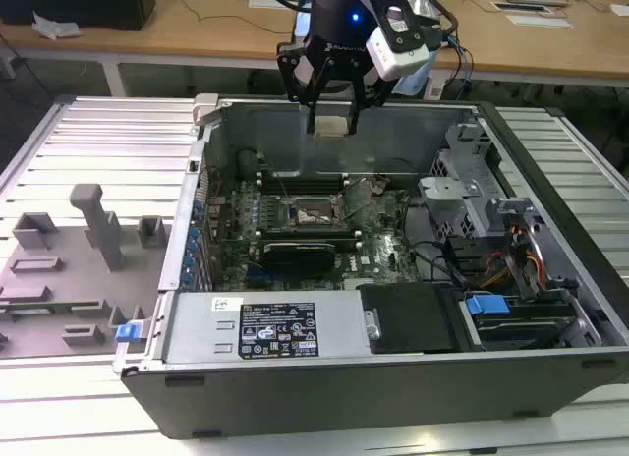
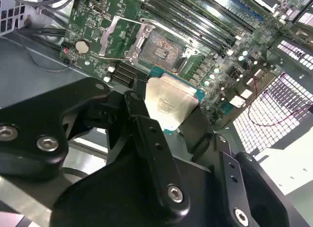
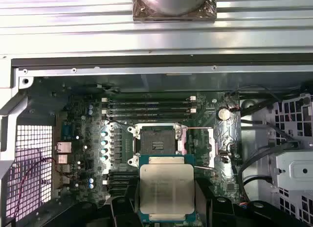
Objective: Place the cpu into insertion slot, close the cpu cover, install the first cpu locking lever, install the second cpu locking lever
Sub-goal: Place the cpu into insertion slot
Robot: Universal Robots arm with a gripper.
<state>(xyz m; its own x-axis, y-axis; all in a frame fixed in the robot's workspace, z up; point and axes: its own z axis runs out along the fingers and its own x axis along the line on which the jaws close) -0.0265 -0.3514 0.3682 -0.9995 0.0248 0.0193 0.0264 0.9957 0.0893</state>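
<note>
My gripper (image 1: 332, 120) hangs over the inside of the open computer case, shut on the cpu (image 1: 332, 126). In both wrist views the cpu (image 3: 167, 190) (image 2: 168, 103) shows its pale silvery face, pinched at two opposite edges between the black fingers (image 3: 131, 203). The insertion slot (image 1: 316, 212) (image 3: 157, 140) (image 2: 159, 47) lies open on the green motherboard below, with nothing in it. The cpu cover (image 2: 117, 38) (image 3: 224, 139) is swung back beside the slot, its window showing the board. The cpu is well above the slot and apart from it.
A black card (image 1: 295, 252) lies in front of the slot and memory slots (image 3: 149, 107) behind it. The labelled power supply (image 1: 265, 328) fills the case front. Drive cages and cables (image 1: 491, 279) crowd the exterior view's right. A grey fixture tray (image 1: 79, 259) sits outside at the left.
</note>
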